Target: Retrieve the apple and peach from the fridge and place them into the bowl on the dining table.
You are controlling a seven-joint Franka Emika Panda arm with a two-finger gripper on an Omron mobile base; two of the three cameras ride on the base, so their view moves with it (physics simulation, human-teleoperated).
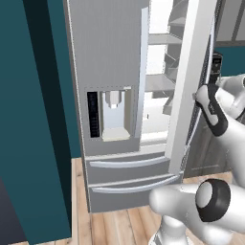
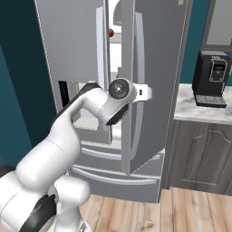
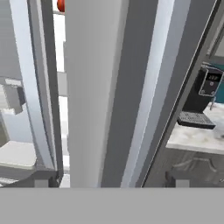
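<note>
No readable text, brand or number appeared anywhere; the coffee machine's [image 2: 212,78] small display was too blurred.

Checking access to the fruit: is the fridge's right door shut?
No, the fridge right door stands swung open, showing white shelves.

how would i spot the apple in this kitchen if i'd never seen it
Find the tall grey fridge, whose right door stands partly open. Look into the narrow white gap between the two doors, high up on a shelf. The apple is the small round red thing there, the one spot of red against the white interior.
</note>
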